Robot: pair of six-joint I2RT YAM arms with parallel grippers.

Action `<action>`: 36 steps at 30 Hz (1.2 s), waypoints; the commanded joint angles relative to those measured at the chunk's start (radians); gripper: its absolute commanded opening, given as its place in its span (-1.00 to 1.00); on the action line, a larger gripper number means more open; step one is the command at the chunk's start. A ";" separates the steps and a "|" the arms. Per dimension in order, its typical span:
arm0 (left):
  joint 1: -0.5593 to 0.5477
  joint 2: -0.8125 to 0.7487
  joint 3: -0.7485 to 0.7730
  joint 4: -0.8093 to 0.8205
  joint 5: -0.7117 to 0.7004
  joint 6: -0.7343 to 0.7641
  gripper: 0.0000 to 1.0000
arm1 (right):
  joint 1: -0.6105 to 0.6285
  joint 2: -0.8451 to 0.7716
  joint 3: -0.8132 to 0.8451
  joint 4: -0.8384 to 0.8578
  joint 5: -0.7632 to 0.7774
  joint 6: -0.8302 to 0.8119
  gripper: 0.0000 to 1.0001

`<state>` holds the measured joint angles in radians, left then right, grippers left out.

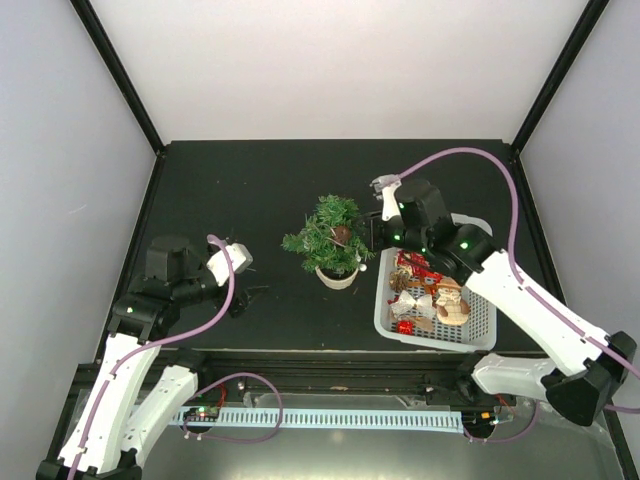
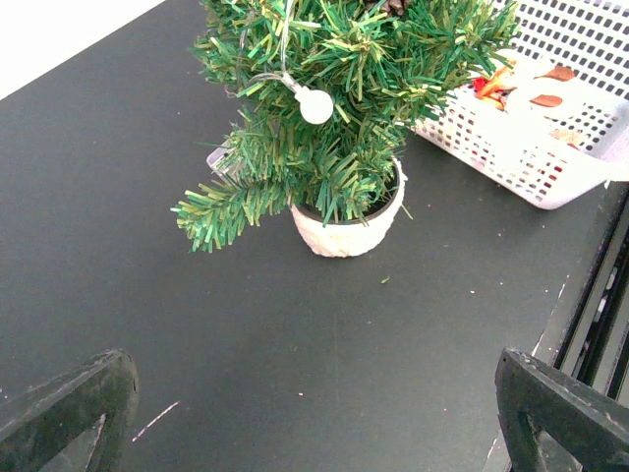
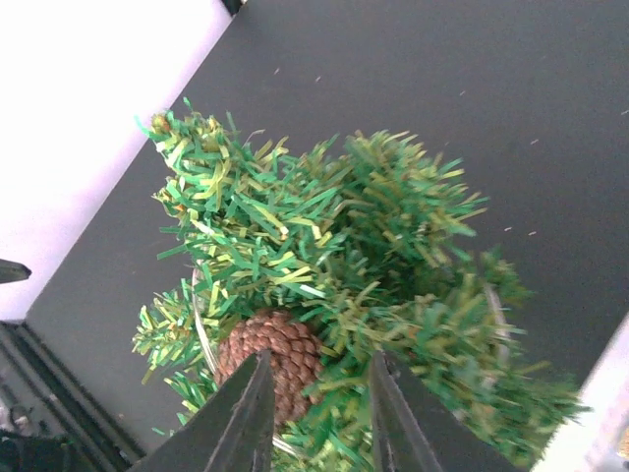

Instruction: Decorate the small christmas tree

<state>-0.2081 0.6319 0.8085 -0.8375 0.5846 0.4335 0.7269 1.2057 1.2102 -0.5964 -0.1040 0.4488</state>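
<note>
Right fingers (image 3: 246,423), slightly parted, grip nothing. The pine cone (image 3: 275,354) sits loosely in the small christmas tree (image 3: 324,236); a snag on withdrawal may dislodge it. Left fingers (image 2: 69,413) are fully open and empty.

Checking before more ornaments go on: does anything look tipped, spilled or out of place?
Nothing stands out. The tree stands upright in its pot, the pine cone sits among its branches, and the ornaments lie inside the basket.
</note>
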 commanded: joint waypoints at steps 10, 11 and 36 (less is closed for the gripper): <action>0.009 0.017 0.006 0.030 -0.001 -0.011 0.98 | -0.037 -0.156 -0.050 -0.257 0.315 0.070 -0.02; 0.009 0.024 0.008 0.031 0.001 -0.010 0.98 | -0.058 -0.164 -0.087 -0.250 0.302 0.078 -0.02; 0.007 0.108 0.019 0.053 -0.016 -0.012 0.98 | -0.431 0.013 -0.515 -0.033 0.101 0.230 -0.06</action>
<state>-0.2058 0.7223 0.8085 -0.8127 0.5690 0.4328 0.3019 1.2297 0.7303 -0.6491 0.0154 0.6315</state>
